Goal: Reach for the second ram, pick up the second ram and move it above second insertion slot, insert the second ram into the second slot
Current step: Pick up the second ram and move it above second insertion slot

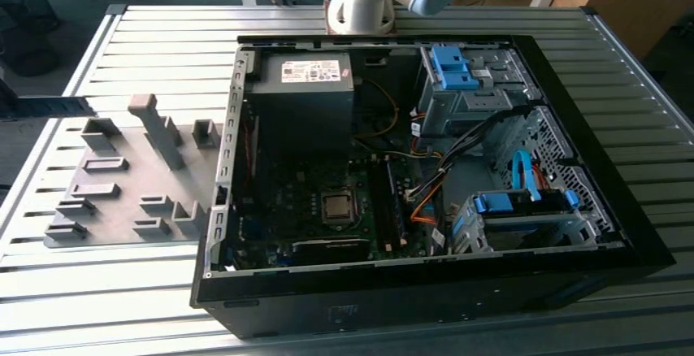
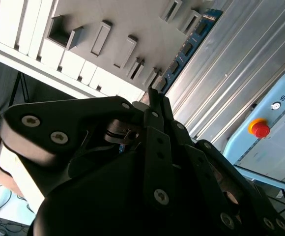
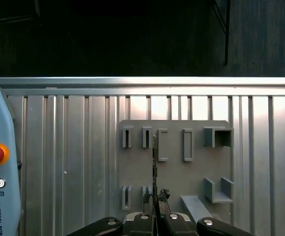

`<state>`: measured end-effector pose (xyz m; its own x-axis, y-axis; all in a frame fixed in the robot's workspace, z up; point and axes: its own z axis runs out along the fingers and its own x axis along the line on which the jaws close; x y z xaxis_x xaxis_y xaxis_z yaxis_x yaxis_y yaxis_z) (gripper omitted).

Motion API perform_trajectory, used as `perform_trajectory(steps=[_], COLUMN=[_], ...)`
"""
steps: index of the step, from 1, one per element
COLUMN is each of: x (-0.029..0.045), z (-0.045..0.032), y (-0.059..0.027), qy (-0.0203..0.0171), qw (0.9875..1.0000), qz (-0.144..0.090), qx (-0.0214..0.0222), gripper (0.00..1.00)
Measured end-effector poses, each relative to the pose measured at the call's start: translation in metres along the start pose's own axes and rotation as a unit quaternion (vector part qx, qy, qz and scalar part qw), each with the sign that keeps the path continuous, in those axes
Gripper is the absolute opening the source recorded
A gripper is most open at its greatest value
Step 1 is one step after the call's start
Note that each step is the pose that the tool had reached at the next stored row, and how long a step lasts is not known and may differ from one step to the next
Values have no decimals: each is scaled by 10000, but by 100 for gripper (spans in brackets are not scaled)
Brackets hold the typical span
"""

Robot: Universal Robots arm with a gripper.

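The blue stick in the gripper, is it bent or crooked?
Nothing stands out. In the second wrist view the second ram runs straight out from the shut gripper, with no bend or crack showing. In the first wrist view it is a thin straight edge over the grey tray.

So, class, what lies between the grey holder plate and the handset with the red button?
Bare ribbed tabletop separates plate and handset, in the first wrist view.
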<state>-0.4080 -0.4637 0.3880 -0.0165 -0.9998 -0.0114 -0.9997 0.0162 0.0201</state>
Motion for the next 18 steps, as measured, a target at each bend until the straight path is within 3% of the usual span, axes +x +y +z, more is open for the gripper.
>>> perform_trajectory(steps=[9,18], x=[-2,-3], z=[-164,-165], y=[4,-2], qy=[0,0], qw=[10000,10000], qz=[-24,-24], qx=[0,0], gripper=[14,14])
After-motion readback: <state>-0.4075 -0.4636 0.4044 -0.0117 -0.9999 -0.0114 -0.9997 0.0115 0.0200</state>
